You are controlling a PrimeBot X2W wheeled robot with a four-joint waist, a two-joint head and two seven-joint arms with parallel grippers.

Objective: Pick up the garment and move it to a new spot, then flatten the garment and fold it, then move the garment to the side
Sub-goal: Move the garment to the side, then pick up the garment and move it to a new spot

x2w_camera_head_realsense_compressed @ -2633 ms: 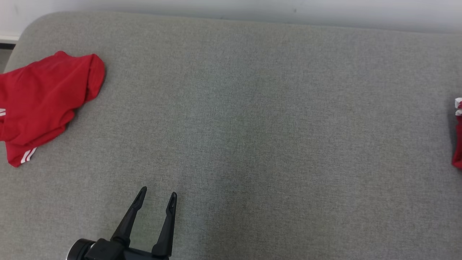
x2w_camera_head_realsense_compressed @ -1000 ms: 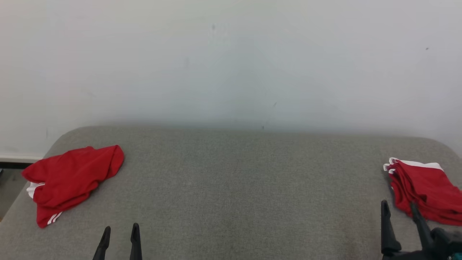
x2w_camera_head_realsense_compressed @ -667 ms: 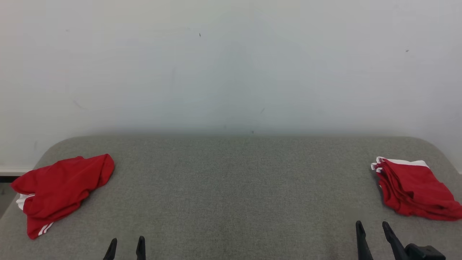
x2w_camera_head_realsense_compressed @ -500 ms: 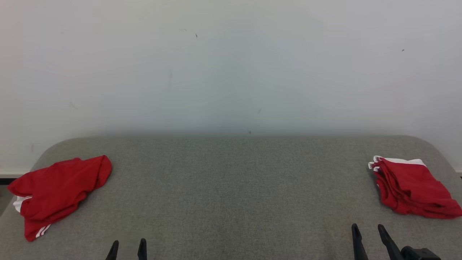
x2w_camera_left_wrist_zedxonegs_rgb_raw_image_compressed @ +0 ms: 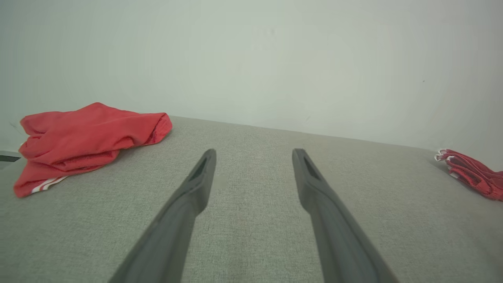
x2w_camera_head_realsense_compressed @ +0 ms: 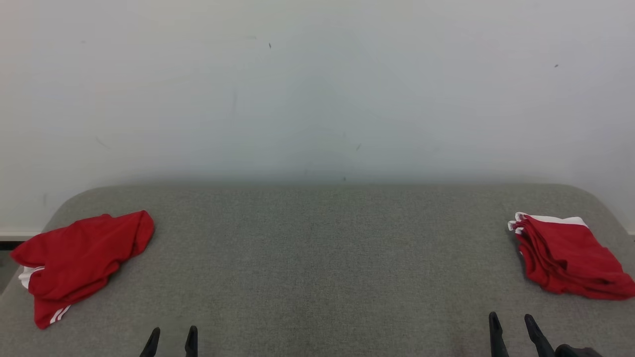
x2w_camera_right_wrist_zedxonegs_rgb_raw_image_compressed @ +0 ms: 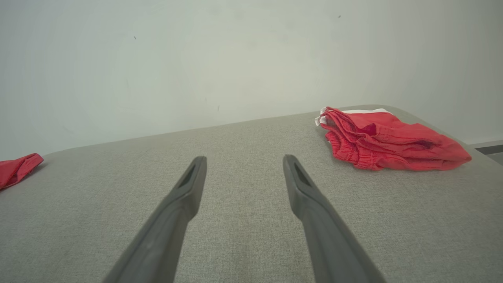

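A crumpled red garment (x2w_camera_head_realsense_compressed: 79,258) with white stripes lies at the left end of the grey padded table (x2w_camera_head_realsense_compressed: 322,258); in the left wrist view the garment (x2w_camera_left_wrist_zedxonegs_rgb_raw_image_compressed: 86,135) sits up and to the left of my fingers. A neatly folded red pile with white trim (x2w_camera_head_realsense_compressed: 565,255) rests at the right end, and the right wrist view has the pile (x2w_camera_right_wrist_zedxonegs_rgb_raw_image_compressed: 385,137) ahead to the right. My left gripper (x2w_camera_head_realsense_compressed: 172,331) and right gripper (x2w_camera_head_realsense_compressed: 511,317) stand open near the front edge, holding nothing. Up close, the left gripper (x2w_camera_left_wrist_zedxonegs_rgb_raw_image_compressed: 254,151) and right gripper (x2w_camera_right_wrist_zedxonegs_rgb_raw_image_compressed: 244,158) show bare cloth between their fingers.
A plain pale wall (x2w_camera_head_realsense_compressed: 317,99) rises right behind the table. The tabletop has rounded far corners, and a strip of dark floor (x2w_camera_head_realsense_compressed: 7,245) shows past its left end. Bare grey surface stretches between the two red heaps.
The head camera has tilted up, bringing the wall and both table ends into view. My right gripper has drawn back from the folded pile toward the front edge. Both garments lie unmoved.
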